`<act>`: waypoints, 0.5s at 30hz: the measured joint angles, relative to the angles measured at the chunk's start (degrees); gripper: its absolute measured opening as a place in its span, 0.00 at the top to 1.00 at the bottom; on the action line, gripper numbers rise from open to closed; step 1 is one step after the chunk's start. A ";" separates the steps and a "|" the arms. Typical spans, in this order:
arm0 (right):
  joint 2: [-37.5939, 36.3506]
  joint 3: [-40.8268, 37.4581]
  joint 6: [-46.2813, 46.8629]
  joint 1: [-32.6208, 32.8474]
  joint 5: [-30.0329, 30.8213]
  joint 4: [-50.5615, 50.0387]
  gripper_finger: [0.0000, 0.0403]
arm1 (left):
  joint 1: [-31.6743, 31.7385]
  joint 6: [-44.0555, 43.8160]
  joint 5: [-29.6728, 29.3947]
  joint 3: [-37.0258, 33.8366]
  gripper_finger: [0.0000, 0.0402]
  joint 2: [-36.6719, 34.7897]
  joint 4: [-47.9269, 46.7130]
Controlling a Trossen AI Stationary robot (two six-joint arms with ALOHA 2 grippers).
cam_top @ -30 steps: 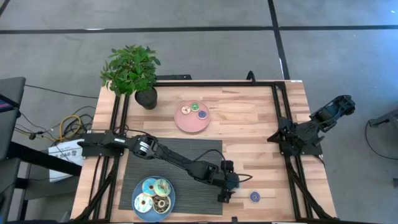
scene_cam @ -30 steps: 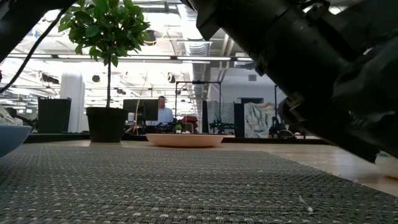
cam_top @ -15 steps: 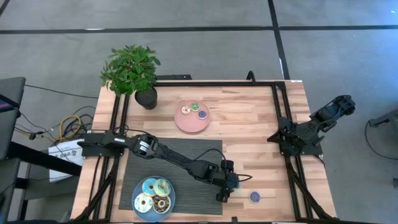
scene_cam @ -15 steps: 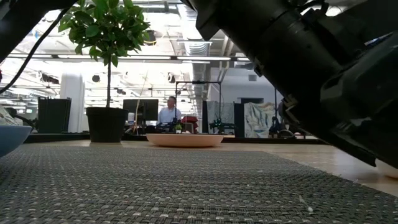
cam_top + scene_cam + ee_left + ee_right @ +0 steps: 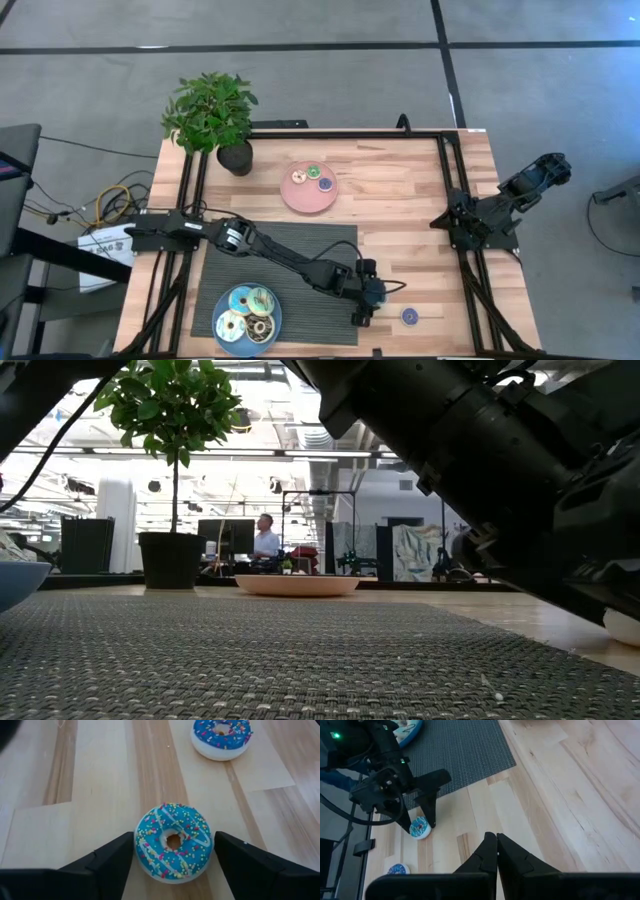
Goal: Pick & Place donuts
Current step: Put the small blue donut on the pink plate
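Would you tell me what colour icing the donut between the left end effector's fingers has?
Blue icing with white drizzle and coloured sprinkles on the donut, clearest in the left wrist view.

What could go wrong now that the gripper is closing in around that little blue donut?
The left gripper straddles the teal sprinkled donut, fingers close to both sides but seemingly not gripping yet. If one finger touches first, the donut might slide on the smooth wooden table or tip up. A second donut lies apart, so it probably won't interfere.
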 joint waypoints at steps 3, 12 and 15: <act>0.01 0.00 -0.01 0.00 0.00 0.00 1.00 | 0.00 0.09 0.05 -0.02 0.34 0.02 0.01; 0.00 0.00 0.00 0.00 -0.02 0.00 1.00 | -0.02 -0.48 0.05 -0.05 0.41 0.13 0.03; 0.00 0.00 -0.02 0.00 -0.02 0.00 1.00 | -0.02 -1.03 0.01 -0.07 0.44 0.15 0.03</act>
